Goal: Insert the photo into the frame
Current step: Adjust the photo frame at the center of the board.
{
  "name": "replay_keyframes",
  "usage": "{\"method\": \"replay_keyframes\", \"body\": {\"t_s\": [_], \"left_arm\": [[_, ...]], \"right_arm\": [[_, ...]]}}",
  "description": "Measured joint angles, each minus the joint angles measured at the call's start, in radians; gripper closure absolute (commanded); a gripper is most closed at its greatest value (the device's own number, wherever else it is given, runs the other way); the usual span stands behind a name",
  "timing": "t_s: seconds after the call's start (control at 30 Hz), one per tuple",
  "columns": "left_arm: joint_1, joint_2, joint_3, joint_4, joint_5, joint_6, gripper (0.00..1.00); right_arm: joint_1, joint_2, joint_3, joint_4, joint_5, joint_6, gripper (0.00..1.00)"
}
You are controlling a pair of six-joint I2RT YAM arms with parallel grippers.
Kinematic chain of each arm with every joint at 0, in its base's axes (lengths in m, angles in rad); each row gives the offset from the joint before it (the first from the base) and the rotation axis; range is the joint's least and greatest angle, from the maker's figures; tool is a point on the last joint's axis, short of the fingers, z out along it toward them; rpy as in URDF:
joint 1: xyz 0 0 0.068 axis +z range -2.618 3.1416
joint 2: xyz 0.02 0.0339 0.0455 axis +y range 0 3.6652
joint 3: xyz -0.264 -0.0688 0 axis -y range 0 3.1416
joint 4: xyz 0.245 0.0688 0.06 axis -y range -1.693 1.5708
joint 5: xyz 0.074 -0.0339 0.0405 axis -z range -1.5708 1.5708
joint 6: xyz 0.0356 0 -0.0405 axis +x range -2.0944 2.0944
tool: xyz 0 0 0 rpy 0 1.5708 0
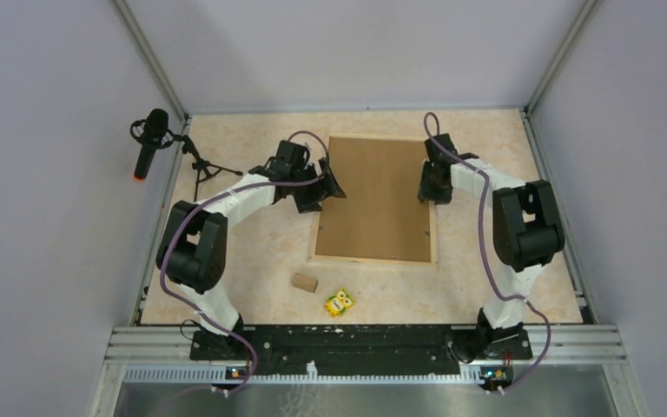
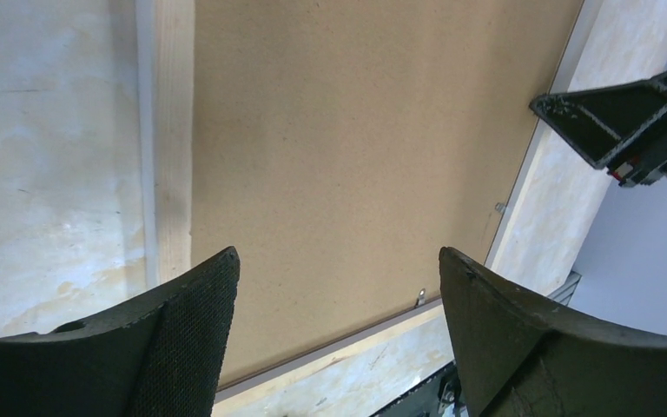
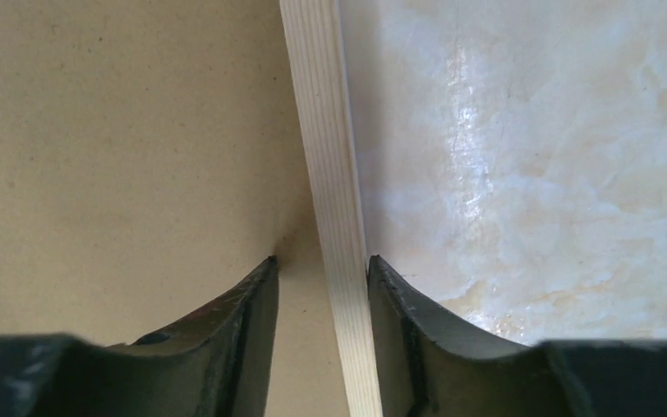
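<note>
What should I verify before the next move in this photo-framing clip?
1. Photo in view: not ok, no view shows it.
2. Frame flat on the table, backing board on top: ok.
3. Left gripper open over the board: ok.
4. Right gripper astride the frame's right strip, jaws apart: ok.
5. Tabs holding the board: cannot tell.
6. Yellow toy and brown roll clear of the frame: ok.
</note>
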Motion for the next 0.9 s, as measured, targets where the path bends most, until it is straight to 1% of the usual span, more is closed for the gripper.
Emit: {"method": "replay_keyframes", "body": {"t_s": [0.07,0.13,0.17,0.27,0.4,0.6,0.67,0.83,0.9], "left_arm": [[-0.006,0.0,0.0,0.0,0.008,0.0,0.12],[-0.012,0.0,0.0,0.0,0.014,0.0,0.12],[-0.013,0.0,0.0,0.0,0.017,0.0,0.12],[-0.016,0.0,0.0,0.002,0.024,-0.001,0.12],[-0.019,0.0,0.0,0.006,0.032,-0.003,0.12],[-0.021,0.0,0.0,0.009,0.047,-0.008,0.12],[-0.023,0.0,0.0,0.009,0.049,-0.011,0.12],[-0.025,0.0,0.0,0.007,0.05,-0.021,0.12],[-0.025,0.0,0.0,0.006,0.05,-0.031,0.12]], "right_arm": [[-0.002,0.004,0.004,0.008,0.003,0.009,0.84],[-0.004,-0.001,-0.003,0.01,0.023,0.036,1.0],[-0.008,-0.008,-0.015,0.019,0.026,0.055,1.0],[-0.013,-0.073,-0.118,0.113,0.048,0.129,1.0],[-0.029,-0.162,-0.259,0.224,0.05,0.267,1.0],[-0.041,-0.295,-0.457,0.36,0.061,0.539,1.0],[-0.041,-0.341,-0.524,0.422,0.069,0.657,1.0],[-0.036,-0.412,-0.623,0.476,0.088,0.873,1.0],[-0.031,-0.437,-0.647,0.476,0.094,0.913,1.0]]}}
